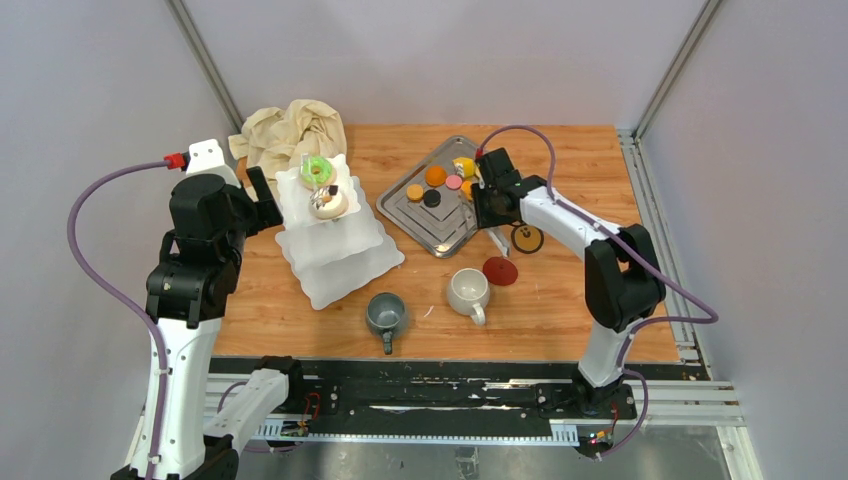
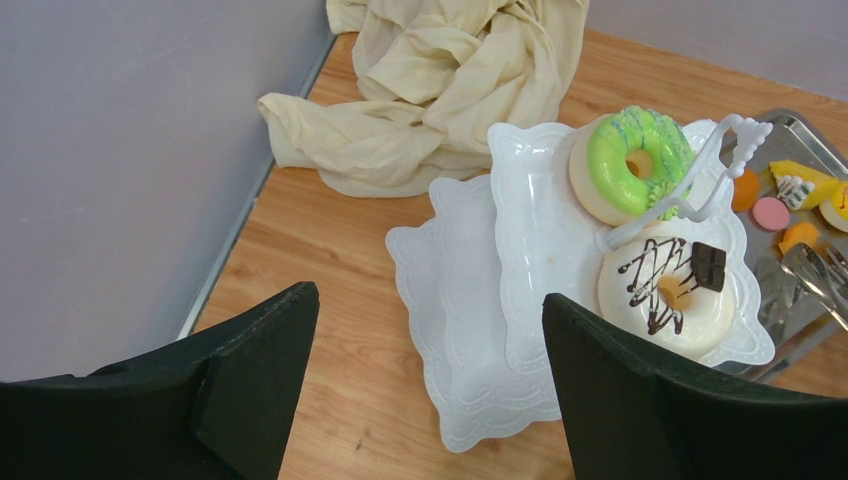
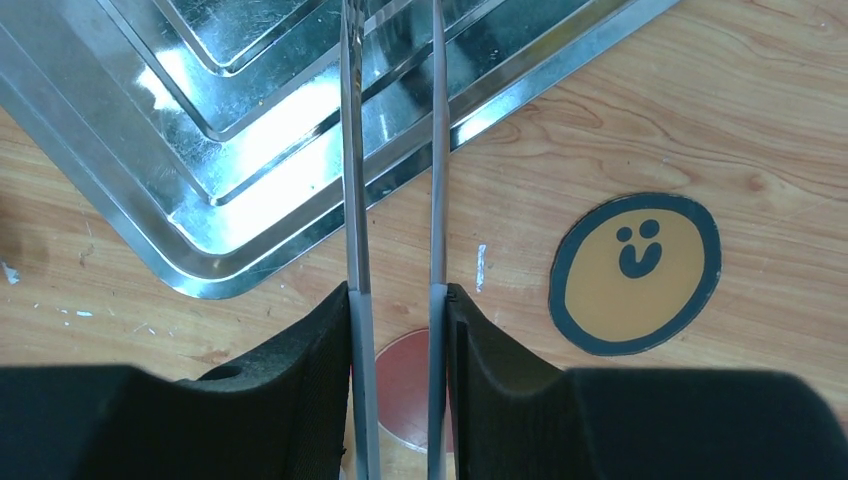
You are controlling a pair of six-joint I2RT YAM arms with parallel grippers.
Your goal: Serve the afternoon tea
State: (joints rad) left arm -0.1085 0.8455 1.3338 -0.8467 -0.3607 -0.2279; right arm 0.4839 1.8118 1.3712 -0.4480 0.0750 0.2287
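In the right wrist view, the right gripper (image 3: 398, 300) is seen clamped on a pair of slim steel tongs (image 3: 350, 200). The 2 blades are pinched between the black pads and reach out over the rim of the rectangular stepped steel tray (image 3: 200, 230). The tong tips are cut off by the frame, so what they hold cannot be told. A round yellow coaster with a dark rim (image 3: 635, 272) lies beside the tray. A smiley face is printed on it, and no writing can be read. A flat red disc (image 3: 400, 390) is glimpsed between the fingers.

In the left wrist view, the left gripper (image 2: 428, 300) is held wide apart and empty over the white scalloped three-tier stand (image 2: 470, 330). A green-iced ring doughnut (image 2: 635, 160) and a white-iced doughnut with chocolate drizzle (image 2: 665, 290) are set on the top tier. The lower tiers are bare. A crumpled beige cloth (image 2: 440, 80) lies behind.

In the top view, an orange pastry (image 1: 436, 175), a yellow pastry (image 1: 463, 165), a pink pastry (image 1: 454, 182) and about 3 more are left on the tray. The grey mug (image 1: 386, 314) and the white mug (image 1: 468, 290) stand on the table near its front edge, off the coasters. The task is judged to be barely begun, with 2 pieces served.
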